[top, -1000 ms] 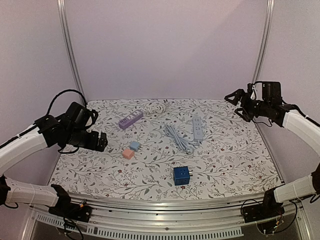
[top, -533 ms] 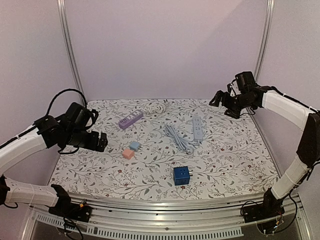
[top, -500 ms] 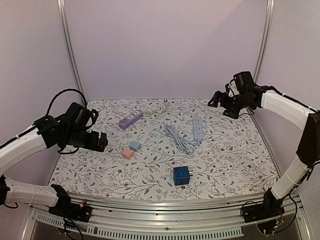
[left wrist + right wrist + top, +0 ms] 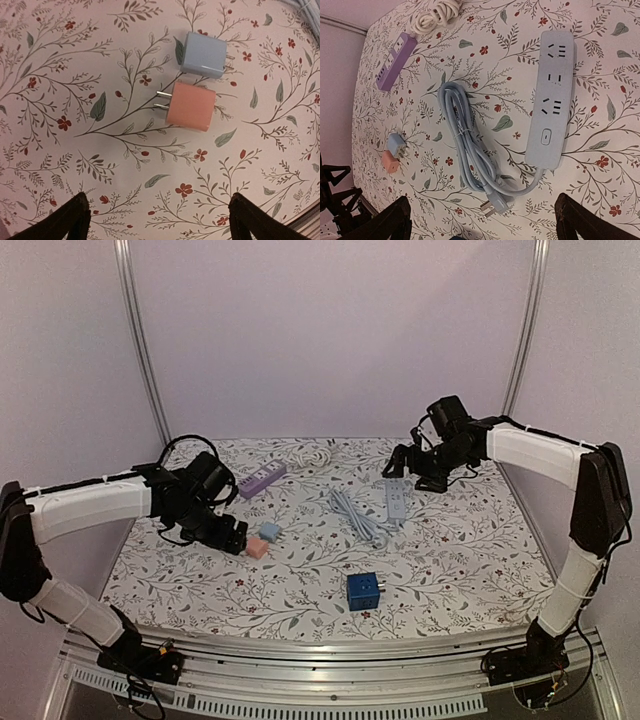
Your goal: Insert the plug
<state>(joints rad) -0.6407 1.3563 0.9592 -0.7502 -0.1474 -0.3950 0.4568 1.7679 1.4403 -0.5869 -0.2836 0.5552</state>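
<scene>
Pink plug (image 4: 190, 106) lies flat beside blue plug (image 4: 203, 55).

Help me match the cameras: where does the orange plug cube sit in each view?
Top external: the orange plug cube lies left of centre, towards the near side.
Left wrist: it sits just above centre, prongs pointing left.
Right wrist: it is small, at the lower left.
Shared landmark: the pale blue plug cube right beside it in all three.
</scene>
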